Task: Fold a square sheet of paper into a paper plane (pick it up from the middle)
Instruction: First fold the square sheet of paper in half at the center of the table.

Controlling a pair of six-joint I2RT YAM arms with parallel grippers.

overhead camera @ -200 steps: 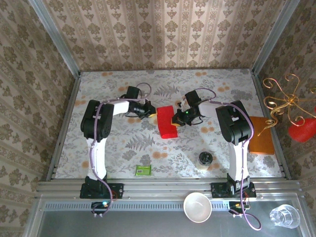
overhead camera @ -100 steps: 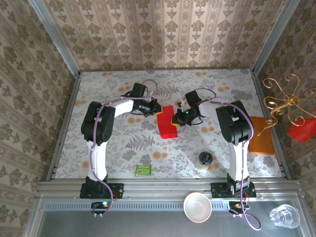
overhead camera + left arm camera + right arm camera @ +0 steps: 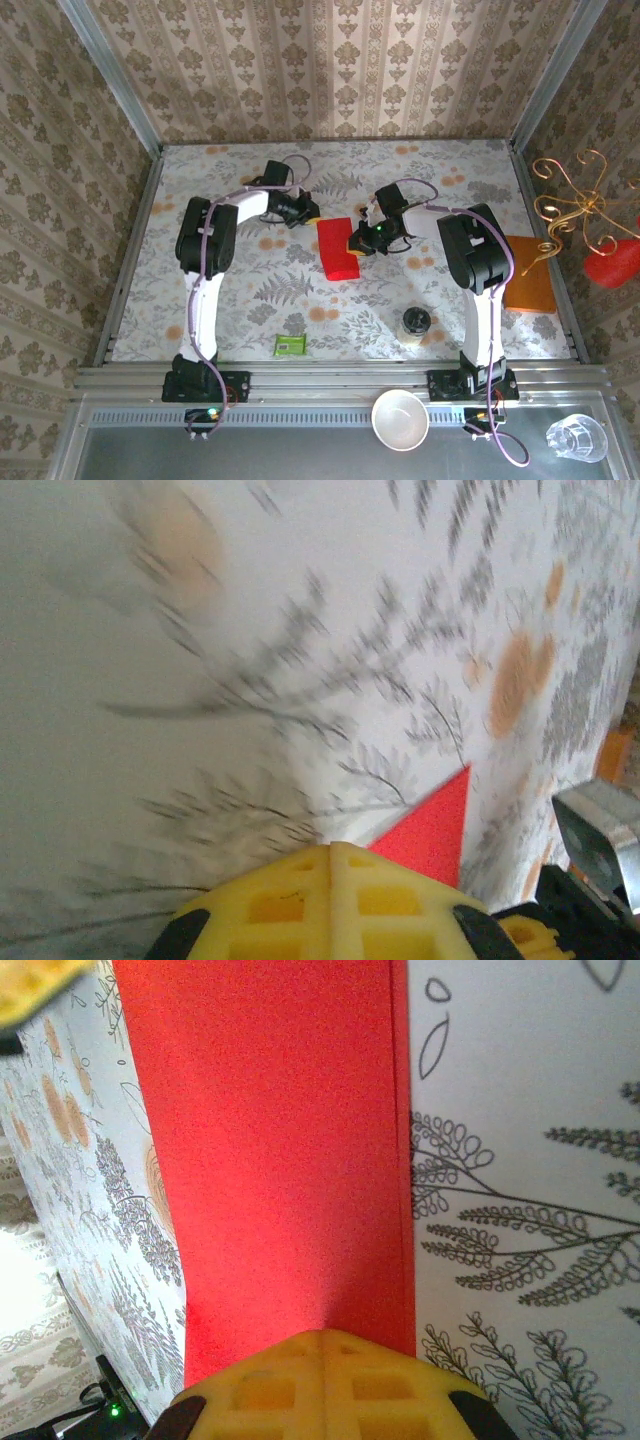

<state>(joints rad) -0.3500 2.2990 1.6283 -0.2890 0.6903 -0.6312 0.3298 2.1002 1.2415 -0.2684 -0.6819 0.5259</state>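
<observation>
The square sheet of paper point(image 3: 338, 250) is bright red and lies flat on the table, folded into a tall rectangle. My right gripper point(image 3: 357, 240) is shut, its yellow fingertips point(image 3: 325, 1345) pressing down on the sheet point(image 3: 280, 1140) near its right long edge, where two layers show. My left gripper point(image 3: 311, 211) is shut with nothing in it and sits just beyond the sheet's far left corner. In the left wrist view a red corner of the sheet point(image 3: 436, 825) pokes out beside the left gripper point(image 3: 332, 846), and the view is blurred.
A small green packet point(image 3: 291, 345) lies near the front edge. A small jar point(image 3: 416, 323) stands front right. An orange pad point(image 3: 529, 275) lies by the right wall. A white bowl point(image 3: 400, 420) and a glass point(image 3: 577, 438) sit off the table in front.
My left gripper pushed right onto the sheet's far left corner, then drew back toward the far side. The right gripper and the sheet have stayed put.
</observation>
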